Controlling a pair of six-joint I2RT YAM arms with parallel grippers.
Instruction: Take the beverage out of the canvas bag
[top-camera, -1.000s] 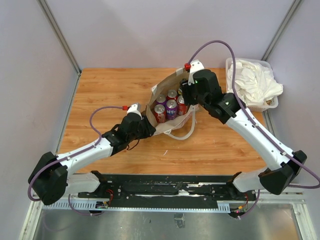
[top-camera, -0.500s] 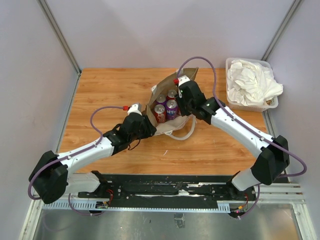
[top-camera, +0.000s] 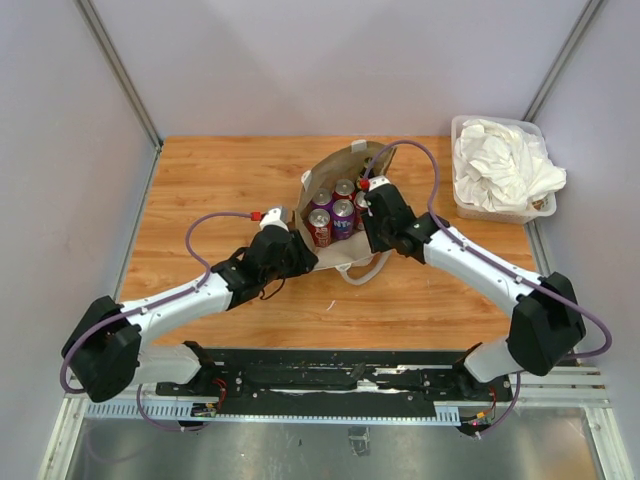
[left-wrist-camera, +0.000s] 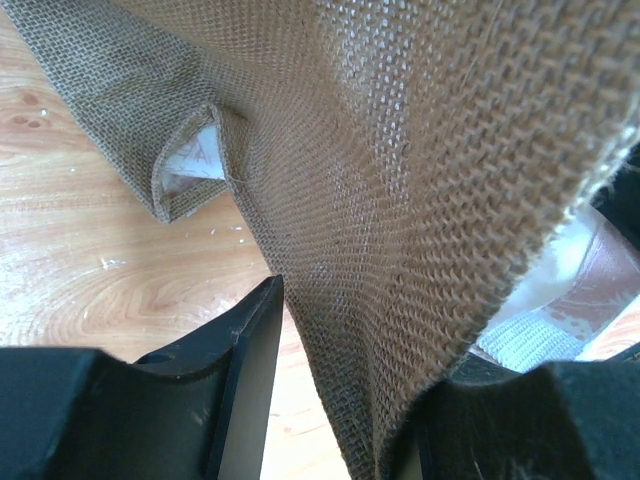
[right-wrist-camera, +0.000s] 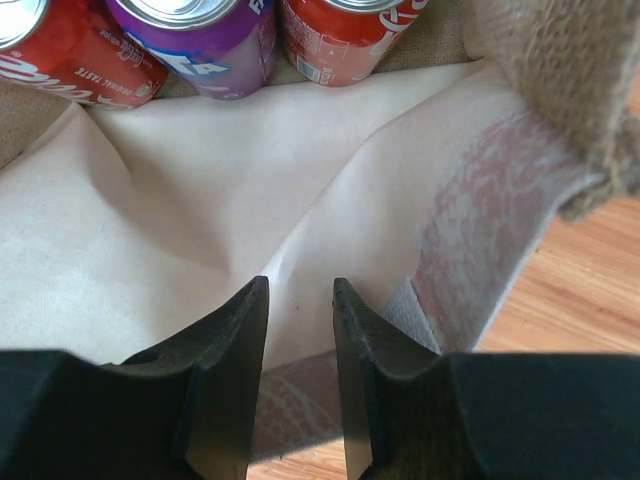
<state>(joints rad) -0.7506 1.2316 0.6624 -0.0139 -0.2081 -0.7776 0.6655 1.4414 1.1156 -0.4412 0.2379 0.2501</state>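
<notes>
The tan canvas bag (top-camera: 345, 175) stands open in the middle of the table, holding several red and purple drink cans (top-camera: 343, 215). My left gripper (top-camera: 300, 250) is at the bag's near left edge. In the left wrist view the woven bag wall (left-wrist-camera: 400, 200) runs between its fingers (left-wrist-camera: 240, 370). My right gripper (top-camera: 372, 228) hangs over the bag's near right side. In the right wrist view its jaws (right-wrist-camera: 300, 285) stand narrowly apart and empty over the pale lining (right-wrist-camera: 200, 190). A red can (right-wrist-camera: 70, 55), a purple can (right-wrist-camera: 200, 40) and another red can (right-wrist-camera: 350, 30) lie just beyond.
A clear plastic bin (top-camera: 458, 205) of white cloth stands at the back right corner. The bag's white rope handle (top-camera: 362, 272) loops onto the wooden table (top-camera: 200, 180) in front of the bag. Grey walls enclose the table on three sides.
My right arm has lowered over the bag's near right side. My left gripper has shifted slightly right, still on the bag's edge.
</notes>
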